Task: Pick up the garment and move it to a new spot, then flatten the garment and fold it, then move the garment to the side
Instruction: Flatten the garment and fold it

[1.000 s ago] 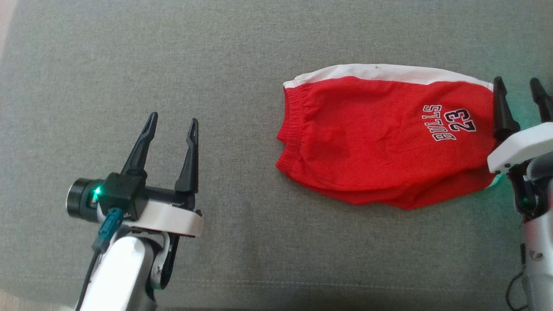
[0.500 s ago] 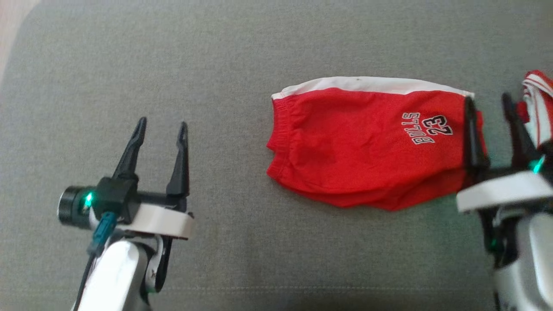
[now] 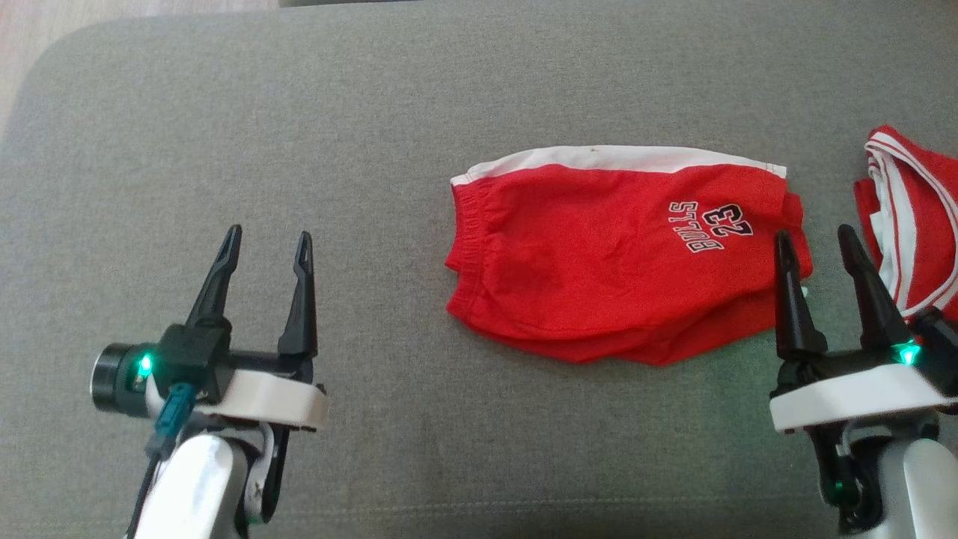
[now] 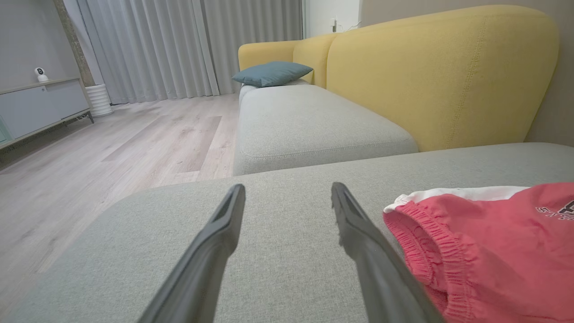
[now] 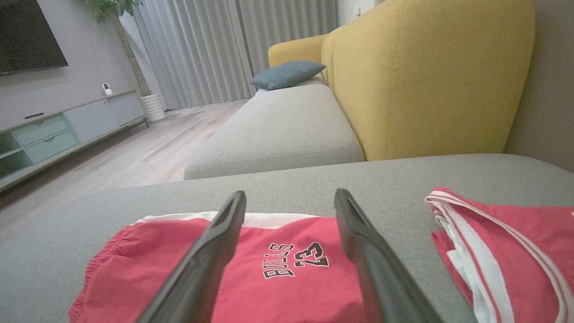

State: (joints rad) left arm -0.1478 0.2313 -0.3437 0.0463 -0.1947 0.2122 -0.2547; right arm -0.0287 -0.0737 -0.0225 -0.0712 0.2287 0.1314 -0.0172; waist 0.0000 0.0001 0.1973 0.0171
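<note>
Since a second ago the head camera has swung, so a striped red top (image 3: 917,217) now shows at the right edge. Against the red shorts (image 3: 614,254), the right claw (image 3: 814,233) has drawn back from their far white-banded corner to the nearer part of the hem. Both claws stand spread wide and hold nothing. The right one hovers at the hem end, while the left claw (image 3: 269,233) hangs over bare fabric, well apart from the waistband. The shorts lie folded flat mid-seat on the grey woven sofa seat (image 3: 374,112), soft knit cotton with a gathered elastic waist and a white side band.
</note>
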